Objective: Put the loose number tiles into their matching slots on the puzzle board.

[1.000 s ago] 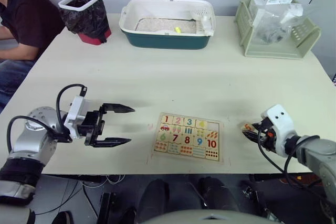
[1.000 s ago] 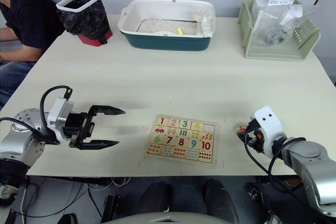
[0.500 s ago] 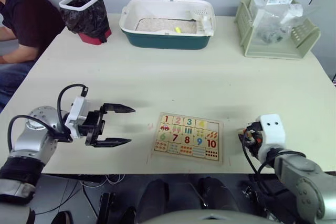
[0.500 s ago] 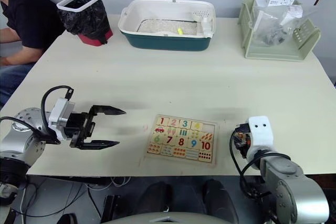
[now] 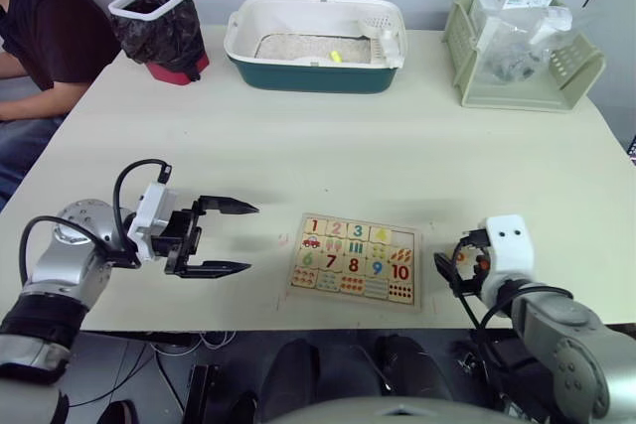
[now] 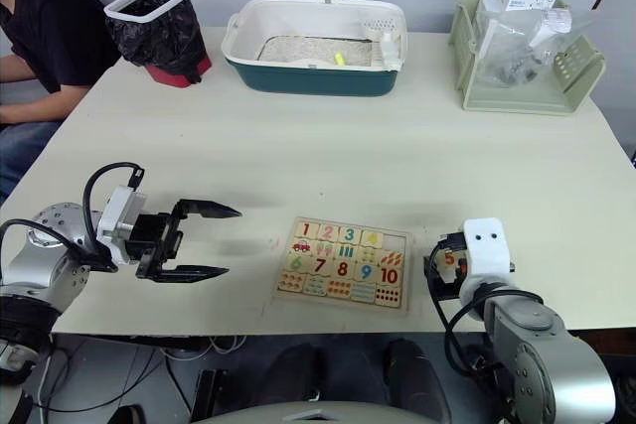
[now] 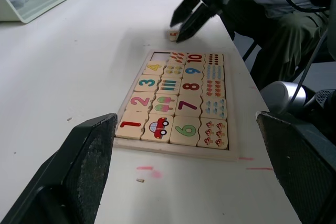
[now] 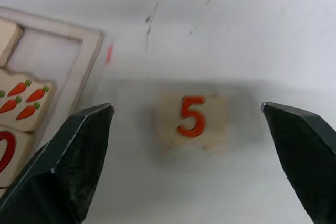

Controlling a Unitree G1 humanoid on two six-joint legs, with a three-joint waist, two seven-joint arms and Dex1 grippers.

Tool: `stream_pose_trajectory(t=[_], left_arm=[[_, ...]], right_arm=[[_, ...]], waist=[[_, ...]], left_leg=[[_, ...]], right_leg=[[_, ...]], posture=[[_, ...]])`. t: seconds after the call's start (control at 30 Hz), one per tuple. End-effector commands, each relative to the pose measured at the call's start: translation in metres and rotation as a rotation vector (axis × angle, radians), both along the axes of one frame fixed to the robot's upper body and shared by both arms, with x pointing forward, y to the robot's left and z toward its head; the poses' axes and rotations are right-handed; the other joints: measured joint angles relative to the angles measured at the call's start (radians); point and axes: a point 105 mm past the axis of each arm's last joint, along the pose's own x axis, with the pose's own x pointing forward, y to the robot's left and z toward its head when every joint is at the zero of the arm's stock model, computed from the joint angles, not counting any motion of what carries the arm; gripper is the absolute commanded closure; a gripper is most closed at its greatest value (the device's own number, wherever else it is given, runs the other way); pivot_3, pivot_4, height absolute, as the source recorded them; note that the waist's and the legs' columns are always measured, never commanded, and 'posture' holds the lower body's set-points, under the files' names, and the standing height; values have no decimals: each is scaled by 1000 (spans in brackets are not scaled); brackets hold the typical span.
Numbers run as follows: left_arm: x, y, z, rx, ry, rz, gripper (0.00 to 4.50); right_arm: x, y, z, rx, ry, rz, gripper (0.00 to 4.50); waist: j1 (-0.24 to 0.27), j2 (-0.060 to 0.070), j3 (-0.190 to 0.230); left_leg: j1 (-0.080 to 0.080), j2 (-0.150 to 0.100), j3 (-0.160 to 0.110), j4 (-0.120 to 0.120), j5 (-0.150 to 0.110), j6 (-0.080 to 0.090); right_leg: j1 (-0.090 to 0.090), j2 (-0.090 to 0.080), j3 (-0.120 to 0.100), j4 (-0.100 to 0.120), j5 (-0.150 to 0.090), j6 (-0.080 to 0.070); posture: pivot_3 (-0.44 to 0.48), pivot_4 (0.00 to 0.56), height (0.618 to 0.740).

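The puzzle board [image 7: 178, 151] lies near the table's front edge, with tiles 1 to 4 seated in its top row. The slot [image 5: 403, 238] at that row's right end is empty. One loose number tile [image 8: 193, 119], printed with an orange 5, lies flat on the table just right of the board. My right gripper [image 6: 442, 263] is open and straddles this tile without touching it. My left gripper [image 5: 248, 237] hovers open and empty to the left of the board.
A bin with a black bag [image 5: 159, 27] stands at the back left, a white and teal tray [image 5: 316, 47] at the back middle and a green basket [image 5: 522, 47] at the back right. A person [image 5: 40, 37] sits at the table's left side.
My right gripper has swung left toward the board's right edge, and the 5 tile now lies between its open fingers. The left gripper has hardly moved.
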Motion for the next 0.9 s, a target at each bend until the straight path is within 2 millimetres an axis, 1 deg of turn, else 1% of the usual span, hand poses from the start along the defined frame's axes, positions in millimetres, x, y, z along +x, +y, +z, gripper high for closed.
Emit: stream_pose_trajectory(t=[0.03, 0.1, 0.17, 0.2, 0.37, 0.47, 0.57, 0.7, 0.8, 0.9], left_arm=[[-5, 3, 6, 7, -17, -25, 0], [-5, 3, 6, 3, -17, -21, 0], [-4, 2, 6, -2, -19, -20, 0], [-4, 2, 6, -9, -14, -18, 0], [-3, 1, 5, -24, 0, -10, 0], [-3, 0, 4, -26, 2, -9, 0], [-4, -1, 4, -27, 2, -11, 0], [-5, -2, 3, -28, 1, -10, 0], [-5, -2, 3, -31, -2, -9, 0], [-4, -3, 3, -32, -3, -8, 0]], right_arm=[[2, 3, 23, 23, -117, 86, 63], [3, 4, 33, 61, -169, 138, 63], [0, -1, 38, 43, -186, 177, 63], [-1, -2, 39, 43, -191, 206, 63], [1, -13, 43, 40, -230, 382, 63], [2, -20, 47, 37, -265, 522, 63], [2, -24, 46, 38, -279, 631, 63], [2, -30, 39, 24, -294, 798, 63], [5, -36, 36, 25, -300, 932, 63], [12, -42, 33, 46, -265, 1009, 63]], waist=[[-3, 0, 0], [-6, 0, 0], [-8, 0, 0], [-9, 0, 0], [-15, -1, 0], [-15, -1, 0], [-15, -1, 1], [-15, -1, 1], [-14, -1, 1], [-14, -1, 2]], left_leg=[[0, 0, 0, 0, 0, 0], [0, 0, 0, 0, 0, 0], [0, 0, -1, 0, 0, 0], [0, 0, -1, 0, 0, 0], [0, 0, 0, 0, 0, 0], [0, 0, 0, 0, 0, 0], [1, 0, 0, 0, 0, 0], [1, 0, 0, 0, 0, 0], [2, 0, 0, 0, 0, 0], [3, 0, 0, 1, 0, 0]], right_leg=[[0, 0, 0, 0, 0, 0], [0, 0, 0, 0, 0, 0], [0, 0, -1, 0, 0, 1], [0, 0, 0, 0, -2, 3], [1, 0, 0, 0, -2, 4], [1, 0, 0, 0, -2, 4], [2, 0, 0, 0, -2, 4], [2, 0, 0, 0, -2, 4], [3, 0, 0, 0, -2, 4], [3, 0, 0, 0, -2, 4]], posture=[[0, 150, 740], [0, 150, 740], [0, 150, 740], [0, 150, 740], [0, 150, 740], [0, 150, 740], [0, 150, 740], [0, 150, 740], [0, 150, 740], [0, 150, 740]])
